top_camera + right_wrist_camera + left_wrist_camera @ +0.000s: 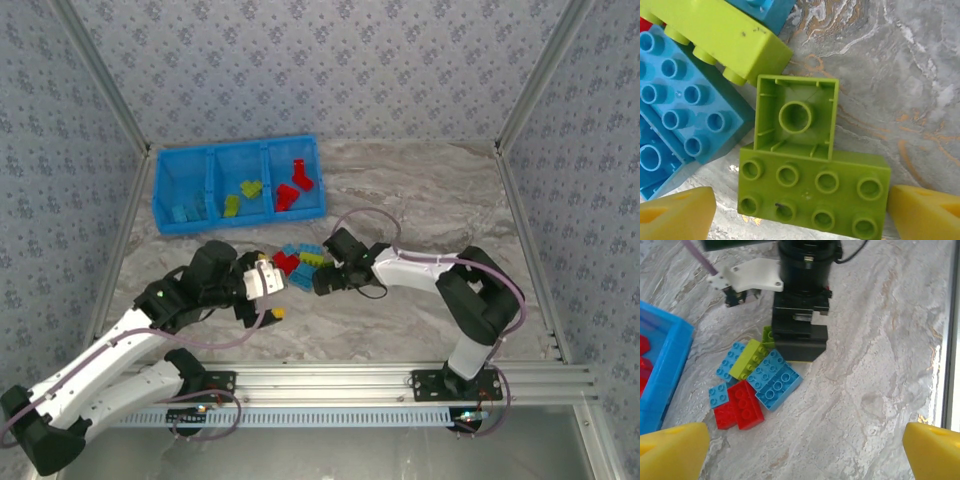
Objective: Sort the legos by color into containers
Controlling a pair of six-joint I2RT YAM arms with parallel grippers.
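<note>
A loose heap of legos [297,259] in red, light blue and lime lies in front of the blue tray [240,228]. The tray's containers hold blue legos [187,210] on the left, lime ones [243,195] in the middle and red ones [293,185] on the right. My right gripper [802,215] is open low over the heap, its yellow fingertips [677,215] straddling a lime eight-stud brick [815,192]; an upturned lime square brick [796,117] lies against it. My left gripper [805,455] hangs wide open over bare table, just short of a red brick [745,404] and a blue one [780,385].
The right arm's black wrist [800,335] stands over the right side of the heap. A tray corner [665,375] sits behind the heap. Metal frame rails run along the table's right edge [950,340] and the near edge [400,378].
</note>
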